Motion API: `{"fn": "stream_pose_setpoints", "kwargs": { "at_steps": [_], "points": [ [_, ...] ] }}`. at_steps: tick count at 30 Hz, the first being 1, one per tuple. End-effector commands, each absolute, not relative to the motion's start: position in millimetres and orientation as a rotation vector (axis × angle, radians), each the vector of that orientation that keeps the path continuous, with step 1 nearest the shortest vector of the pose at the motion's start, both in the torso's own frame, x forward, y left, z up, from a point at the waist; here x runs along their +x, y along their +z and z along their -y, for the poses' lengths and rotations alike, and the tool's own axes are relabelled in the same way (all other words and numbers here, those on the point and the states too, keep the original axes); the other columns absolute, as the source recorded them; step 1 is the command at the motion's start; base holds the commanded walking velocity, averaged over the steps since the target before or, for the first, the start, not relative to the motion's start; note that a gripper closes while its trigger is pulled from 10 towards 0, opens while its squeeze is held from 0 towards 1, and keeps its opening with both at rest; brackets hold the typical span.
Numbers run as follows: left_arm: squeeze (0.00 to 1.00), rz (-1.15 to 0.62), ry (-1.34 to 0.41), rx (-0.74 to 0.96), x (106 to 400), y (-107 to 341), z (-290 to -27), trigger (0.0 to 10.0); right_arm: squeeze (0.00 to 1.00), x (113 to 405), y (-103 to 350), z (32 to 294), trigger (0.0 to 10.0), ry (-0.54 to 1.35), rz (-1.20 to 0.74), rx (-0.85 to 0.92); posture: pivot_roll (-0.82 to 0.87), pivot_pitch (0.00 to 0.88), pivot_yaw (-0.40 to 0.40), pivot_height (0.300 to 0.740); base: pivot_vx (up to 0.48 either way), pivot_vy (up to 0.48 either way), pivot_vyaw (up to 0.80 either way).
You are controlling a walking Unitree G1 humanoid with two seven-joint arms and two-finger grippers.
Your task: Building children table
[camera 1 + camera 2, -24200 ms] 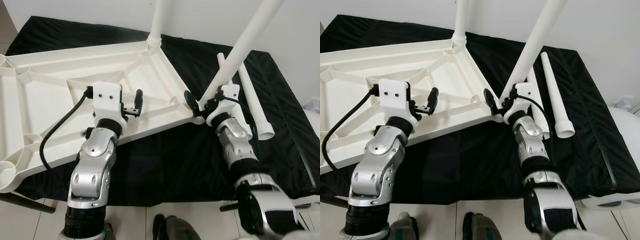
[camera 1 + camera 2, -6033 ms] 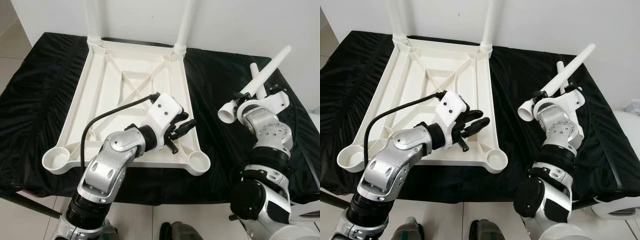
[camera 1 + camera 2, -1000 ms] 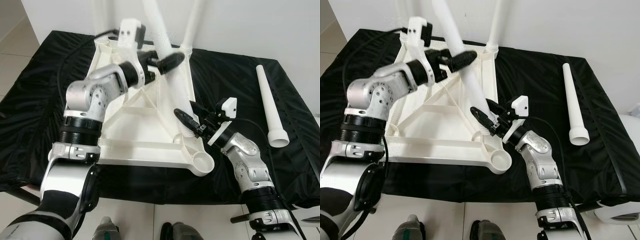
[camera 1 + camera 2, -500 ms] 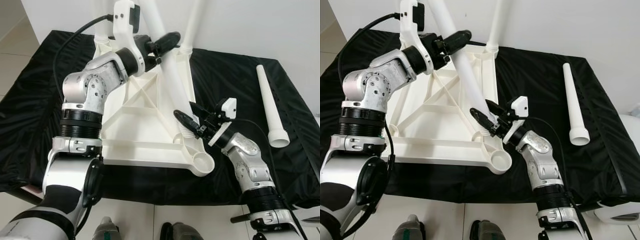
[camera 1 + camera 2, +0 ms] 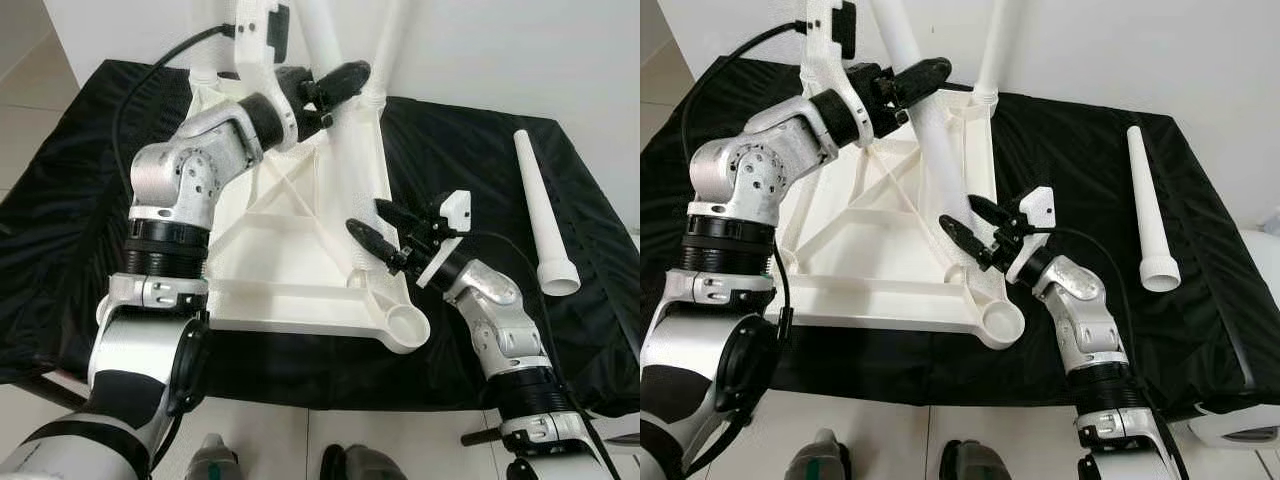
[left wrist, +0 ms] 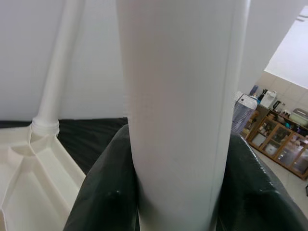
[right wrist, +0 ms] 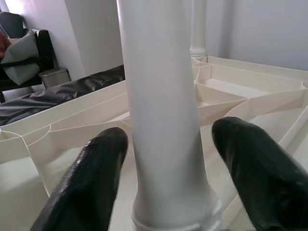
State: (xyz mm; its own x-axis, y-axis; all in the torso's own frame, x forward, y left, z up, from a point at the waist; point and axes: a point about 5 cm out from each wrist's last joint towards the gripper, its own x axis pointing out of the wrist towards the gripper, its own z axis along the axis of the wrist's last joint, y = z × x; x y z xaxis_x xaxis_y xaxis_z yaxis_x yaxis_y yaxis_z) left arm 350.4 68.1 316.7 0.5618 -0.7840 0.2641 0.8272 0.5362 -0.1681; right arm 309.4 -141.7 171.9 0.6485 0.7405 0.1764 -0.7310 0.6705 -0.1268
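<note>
The white tabletop (image 5: 262, 240) lies upside down on a black-covered surface. A white table leg (image 5: 352, 170) is held at a slant, its foot in no socket, near the tabletop's near right corner. My left gripper (image 5: 335, 85) is shut on the upper part of this leg; in the left wrist view its fingers (image 6: 103, 192) press both sides of the leg (image 6: 178, 96). My right gripper (image 5: 365, 216) is open around the leg's foot. Its fingers (image 7: 91, 178) stand apart from the leg (image 7: 163, 120) on both sides.
A fitted leg (image 5: 385, 50) stands upright at the far right corner, and another at the far left. One loose leg (image 5: 540, 215) lies on the black cloth to the right. The round socket (image 5: 405, 325) at the near right corner is vacant.
My left gripper has shifted a little to the right with the leg's top, so the leg stands slightly steeper. The right gripper's fingers have spread a little wider at the foot.
</note>
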Motion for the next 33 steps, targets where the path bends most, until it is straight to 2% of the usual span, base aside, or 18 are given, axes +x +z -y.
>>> {"fn": "stream_pose_setpoints", "kwargs": {
  "at_steps": [1,3,4,5,16,33],
  "points": [
    [0.00,0.192,-1.017,-0.244,343,325,-59,10.0,1.00,312,173,146,10.0,0.817,0.207,-0.057,0.03,0.035,-0.078,0.740,0.000,0.000,0.00],
    [0.00,0.197,-1.022,-0.239,342,326,-58,10.0,1.00,314,174,146,10.0,0.807,0.207,-0.076,0.03,0.033,-0.080,0.740,0.000,0.000,0.00],
    [0.00,0.200,-1.029,-0.235,340,326,-56,10.0,0.28,316,175,146,10.0,0.803,0.197,-0.085,0.03,0.032,-0.080,0.740,0.000,0.000,0.00],
    [0.00,0.202,-1.037,-0.228,338,327,-53,10.0,0.00,318,178,146,10.0,0.803,0.189,-0.083,0.03,0.031,-0.080,0.740,0.000,0.000,0.00],
    [0.00,0.229,-1.120,-0.162,324,330,-40,10.0,0.00,327,196,144,10.0,0.861,0.158,-0.177,0.03,0.031,-0.085,0.740,0.000,0.000,0.00],
    [0.00,0.255,-1.172,-0.096,312,333,-27,10.0,0.00,334,224,135,10.0,0.963,0.138,-0.194,0.02,0.051,-0.100,0.740,0.000,0.000,0.00]
  ]
}}
